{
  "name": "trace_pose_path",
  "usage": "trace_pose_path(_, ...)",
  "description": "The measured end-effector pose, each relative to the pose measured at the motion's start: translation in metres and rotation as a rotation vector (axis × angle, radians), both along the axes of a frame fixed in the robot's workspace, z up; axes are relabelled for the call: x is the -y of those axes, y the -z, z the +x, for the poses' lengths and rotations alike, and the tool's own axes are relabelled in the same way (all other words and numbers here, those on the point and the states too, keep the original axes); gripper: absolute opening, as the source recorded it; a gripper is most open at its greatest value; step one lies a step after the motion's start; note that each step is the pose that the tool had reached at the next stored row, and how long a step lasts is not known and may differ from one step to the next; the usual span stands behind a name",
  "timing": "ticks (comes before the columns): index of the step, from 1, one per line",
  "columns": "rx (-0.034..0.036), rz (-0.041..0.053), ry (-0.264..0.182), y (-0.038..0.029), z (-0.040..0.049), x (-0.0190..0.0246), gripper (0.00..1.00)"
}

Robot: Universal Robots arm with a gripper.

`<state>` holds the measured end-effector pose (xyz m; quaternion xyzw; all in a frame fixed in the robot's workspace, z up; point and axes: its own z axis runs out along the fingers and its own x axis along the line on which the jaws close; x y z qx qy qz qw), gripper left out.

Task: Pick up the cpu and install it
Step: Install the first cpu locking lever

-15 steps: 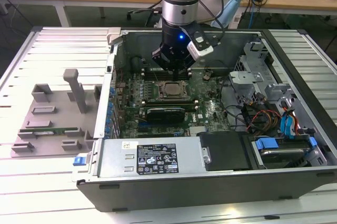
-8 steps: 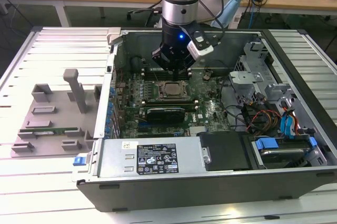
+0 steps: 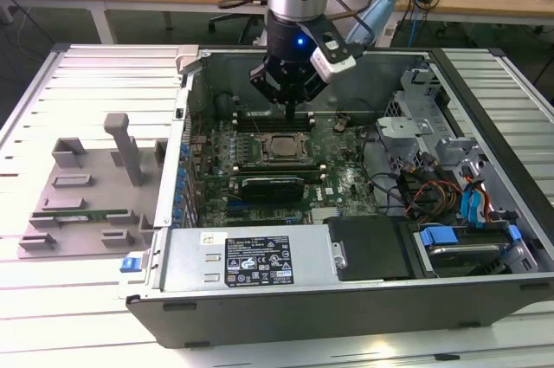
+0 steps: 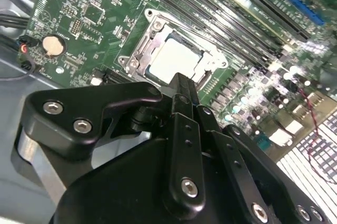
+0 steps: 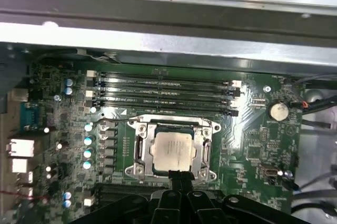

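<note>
Silver-grey metal top, pale thin edge, square and flat: the cpu [image 5: 172,149] sits inside the socket frame [image 5: 141,150] on the motherboard [image 5: 253,139], level with the frame as far as both wrist views show. Top reads bright and a bit washed out under the light in the second wrist view [image 4: 174,58]. In the exterior view it's the pale-brown square [image 3: 281,146] mid-board inside the open pc case [image 3: 260,307].

Gripper [image 3: 291,108] hangs just above the board, over the far side of the socket by the memory slots [image 5: 163,91]. Fingers [image 4: 181,95] look pressed together into one narrow black tip, nothing held between them. Tip overlaps the cpu's near edge in both wrist views; can't tell if it touches.

Coin cell [image 5: 277,110] sits off to one side of the socket. Grey fixture tray [image 3: 86,195] lies outside the case at the exterior view's left, well apart from the gripper.
</note>
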<state>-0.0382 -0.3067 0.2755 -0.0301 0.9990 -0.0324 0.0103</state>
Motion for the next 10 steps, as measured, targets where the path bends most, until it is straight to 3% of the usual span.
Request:
trace_pose_path(5, 0.0000, -0.0055, 0.000, -0.0099, 0.0000, -0.0003, 0.11)
trace_pose_path(10, 0.0001, -0.0066, 0.000, -0.0127, 0.0000, -0.0004, 0.11)
